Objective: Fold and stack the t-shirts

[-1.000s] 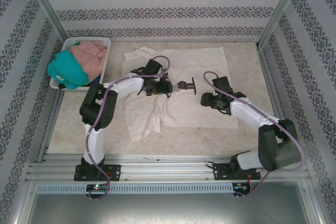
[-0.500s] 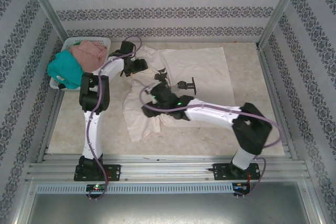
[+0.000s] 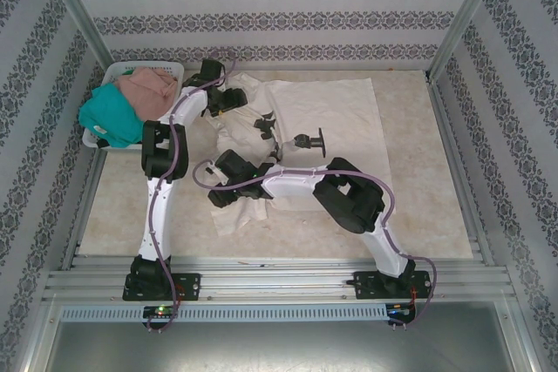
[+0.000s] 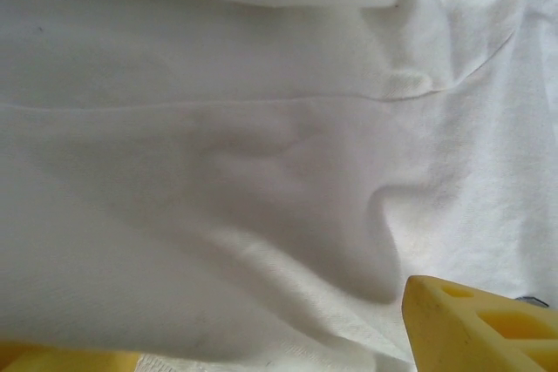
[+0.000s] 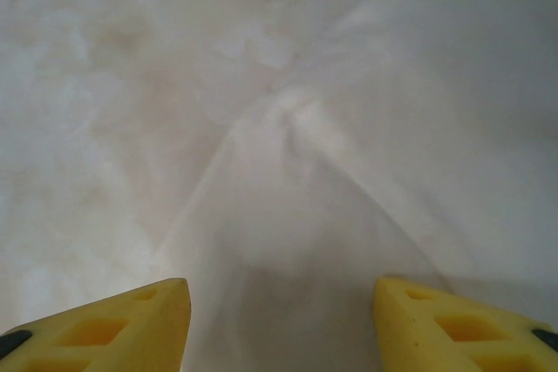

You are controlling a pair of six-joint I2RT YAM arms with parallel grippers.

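Observation:
The cream t-shirt (image 3: pixel 336 111) lies rumpled across the middle of the table. Its left half is bunched and its near-left part (image 3: pixel 240 215) trails toward me. My left gripper (image 3: pixel 228 102) sits at the shirt's far-left corner, next to the basket. In the left wrist view it (image 4: pixel 261 359) is open, its fingers (image 4: pixel 475 328) wide apart over a raised fold. My right gripper (image 3: pixel 218 196) has reached across to the shirt's near-left part. It (image 5: pixel 279 328) is open too, straddling a cloth ridge (image 5: pixel 292 119). The teal t-shirt (image 3: pixel 113 119) and the pink t-shirt (image 3: pixel 148 89) are piled in the basket.
A white lattice basket (image 3: pixel 174 70) stands at the far left corner of the table. A black design is printed on the cream shirt near its middle. Patterned walls and metal frame posts close in the table on three sides.
My right arm has swung from the right side across to the shirt's near-left part. My left arm has moved from the shirt's middle to its far-left corner. The shirt's left side is more bunched.

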